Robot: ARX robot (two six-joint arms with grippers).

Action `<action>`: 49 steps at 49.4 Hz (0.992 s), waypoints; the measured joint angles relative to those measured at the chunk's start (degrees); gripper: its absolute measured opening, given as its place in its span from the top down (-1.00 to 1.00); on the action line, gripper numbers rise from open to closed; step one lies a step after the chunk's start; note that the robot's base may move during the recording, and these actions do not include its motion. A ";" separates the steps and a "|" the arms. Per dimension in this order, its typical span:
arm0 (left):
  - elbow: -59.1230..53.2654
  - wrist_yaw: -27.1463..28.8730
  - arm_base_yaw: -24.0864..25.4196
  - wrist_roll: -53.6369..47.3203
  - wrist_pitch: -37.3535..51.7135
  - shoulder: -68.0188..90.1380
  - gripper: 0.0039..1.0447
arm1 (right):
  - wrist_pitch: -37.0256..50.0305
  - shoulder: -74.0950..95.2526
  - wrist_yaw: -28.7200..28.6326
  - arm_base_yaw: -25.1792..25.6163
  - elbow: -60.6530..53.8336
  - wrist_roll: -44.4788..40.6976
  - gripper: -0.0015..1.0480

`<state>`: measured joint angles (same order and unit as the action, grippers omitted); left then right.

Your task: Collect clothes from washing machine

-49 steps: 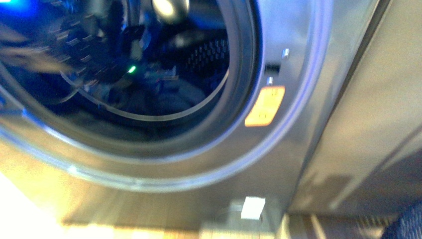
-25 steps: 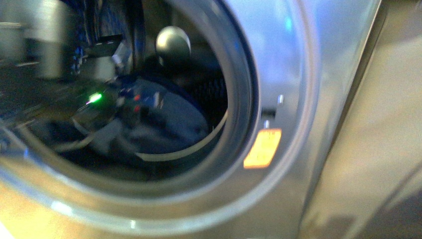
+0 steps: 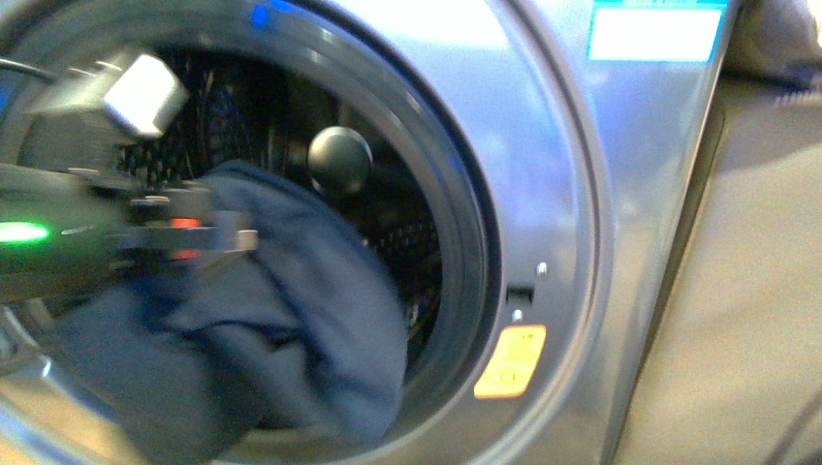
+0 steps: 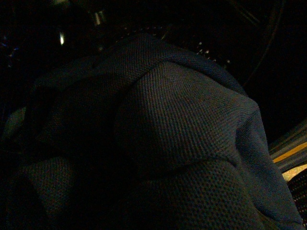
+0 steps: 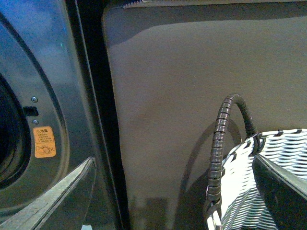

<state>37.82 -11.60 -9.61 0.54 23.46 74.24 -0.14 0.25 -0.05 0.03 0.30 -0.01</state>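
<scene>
Whereas half a second ago the clothes (image 3: 291, 329) lay low inside the drum (image 3: 223, 107), they now bulge out over the porthole rim (image 3: 470, 223), lower left of the front view.

Left arm (image 3: 87, 242): blurred at far left edge, against the cloth. Its green light has shifted from mid-porthole to the frame edge.

Left gripper: clamped on the fabric.

Left wrist view: dim, with navy weave filling nearly all of it.

Dark knob (image 3: 339, 160): at the drum's back, just above the cloth.

Washer (image 3: 582, 194) front: yellow sticker (image 3: 511, 361) sits lower in frame than before. Blue-white label (image 3: 656, 34) newly in view, upper right.

Beige panel (image 3: 737, 291): at right.

Right wrist view: right gripper (image 5: 173, 158) fingers wide apart, holding nothing. Washer at left, woven basket (image 5: 240, 206) lower right.
</scene>
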 joint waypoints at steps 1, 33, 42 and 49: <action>-0.09 -0.09 0.04 -0.02 -0.09 -0.35 0.65 | 0.00 0.00 0.00 0.00 0.00 0.00 -0.85; 3.91 -4.15 -0.87 -1.11 -10.73 -16.17 0.65 | 0.00 0.00 0.00 0.00 0.00 0.00 -0.85; 10.25 -4.50 -2.67 -2.10 -13.25 -16.66 0.65 | 0.00 0.00 0.00 0.00 0.00 0.00 -0.85; 16.70 -3.34 -6.01 -3.15 -16.55 -16.59 0.65 | 0.00 0.00 0.00 0.00 0.00 0.00 -0.85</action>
<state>54.52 -14.94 -15.62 -2.61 6.92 57.65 -0.14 0.25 -0.05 0.03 0.30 -0.01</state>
